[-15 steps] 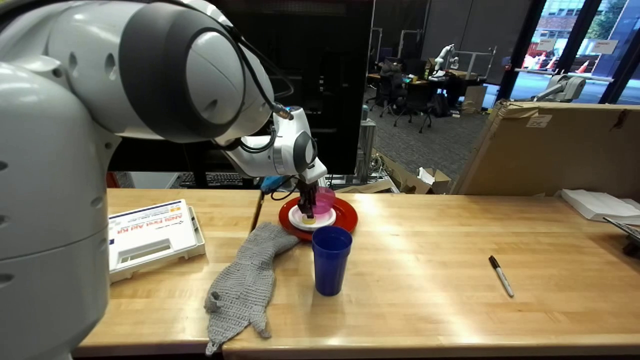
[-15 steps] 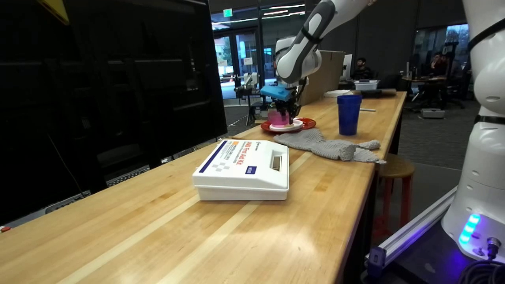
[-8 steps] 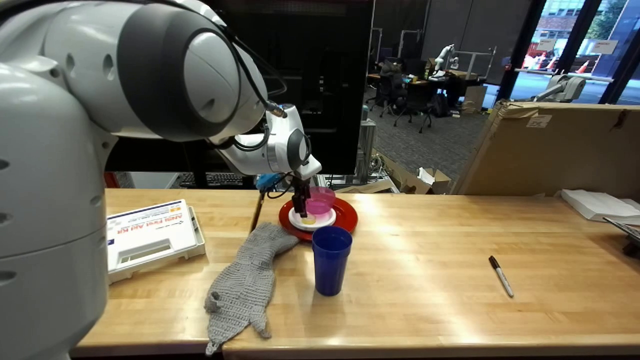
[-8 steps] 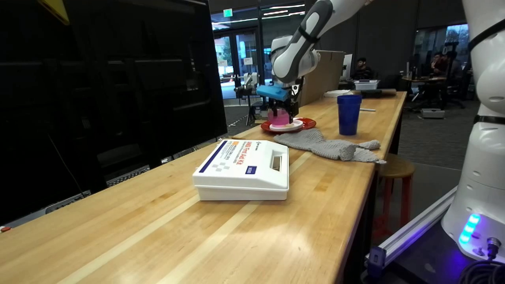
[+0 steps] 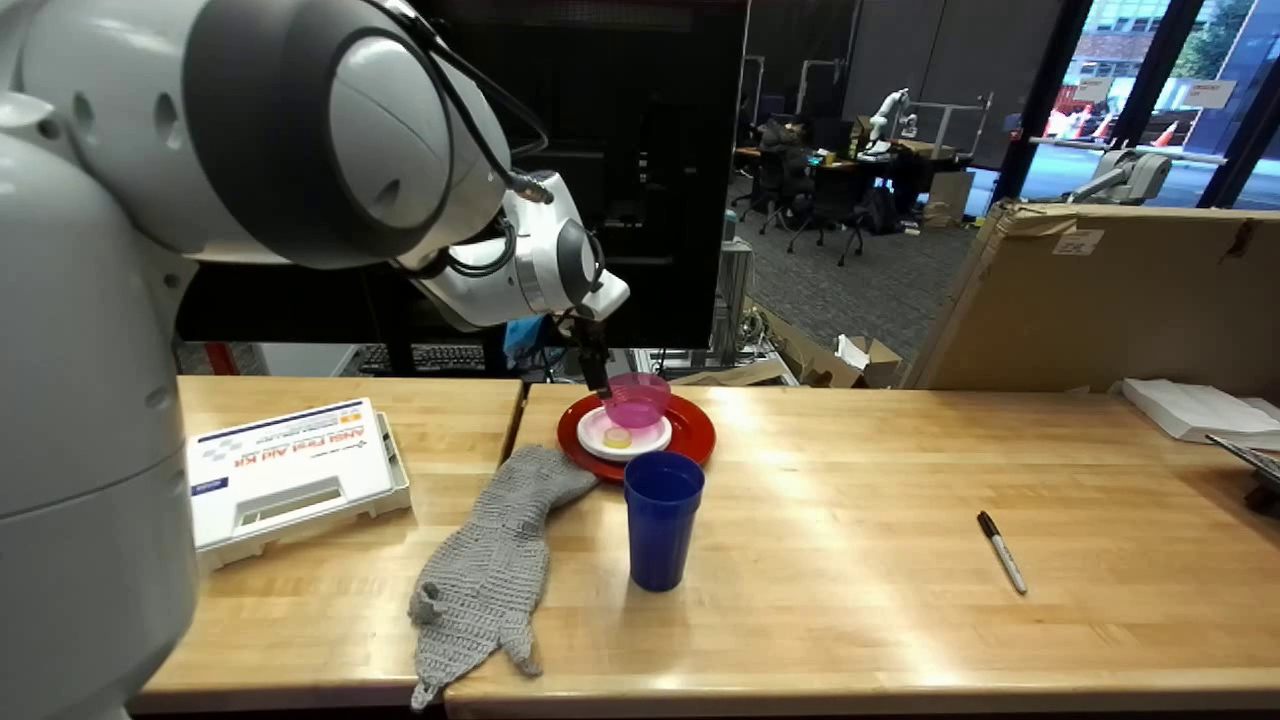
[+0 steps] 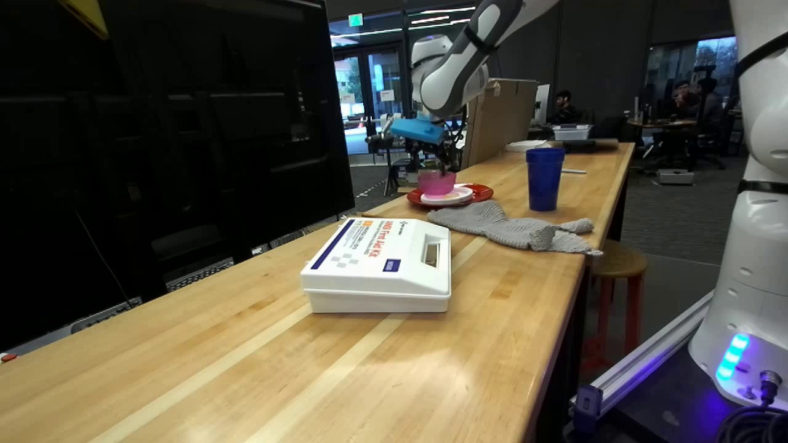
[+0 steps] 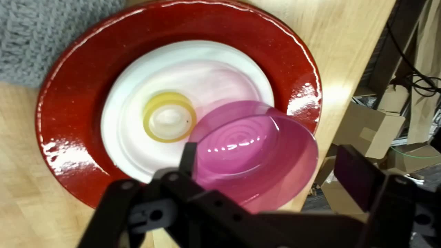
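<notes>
Hovering with the gripper [image 7: 267,153] spread wide apart over a bowl [image 7: 253,158], close to the rim; cannot tell whether touching. Resting below, toward one side of a white plate [image 7: 203,51] on a red plate [image 7: 77,93], beside a yellow ring [image 7: 168,97]; looks round, see-through pink, glossy inside, mouth up, with faint circles in the base.
</notes>
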Tool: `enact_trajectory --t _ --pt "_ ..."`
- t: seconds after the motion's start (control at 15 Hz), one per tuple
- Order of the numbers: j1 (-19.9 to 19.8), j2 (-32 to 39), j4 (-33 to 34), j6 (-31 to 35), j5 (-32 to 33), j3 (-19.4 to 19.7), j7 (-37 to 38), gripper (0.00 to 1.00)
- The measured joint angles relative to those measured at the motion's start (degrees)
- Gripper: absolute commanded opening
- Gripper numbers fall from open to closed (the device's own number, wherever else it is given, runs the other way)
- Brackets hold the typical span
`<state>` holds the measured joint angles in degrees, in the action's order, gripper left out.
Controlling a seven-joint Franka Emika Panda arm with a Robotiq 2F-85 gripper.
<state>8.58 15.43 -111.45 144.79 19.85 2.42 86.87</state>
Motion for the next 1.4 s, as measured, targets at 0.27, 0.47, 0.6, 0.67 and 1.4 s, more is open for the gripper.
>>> enact_trajectory --t 0.27,0.47,0.6,0.67,1.4 --pt "1.1 -4.6 -0.2 -7.1 -1.2 -0.8 -0.6 1.0" --pt "1.0 -8.7 -0.6 -17.1 -6.4 -2.5 -2.3 1.0" --pt "1.0 -11.3 -1.3 -23.3 -9.8 -3.6 -2.8 1.0" --pt "0.9 -12.3 -1.9 -25.4 -11.0 -4.0 -2.6 1.0" --pt "0.6 -23.1 -15.4 -31.7 -14.8 -10.0 15.2 1.0"
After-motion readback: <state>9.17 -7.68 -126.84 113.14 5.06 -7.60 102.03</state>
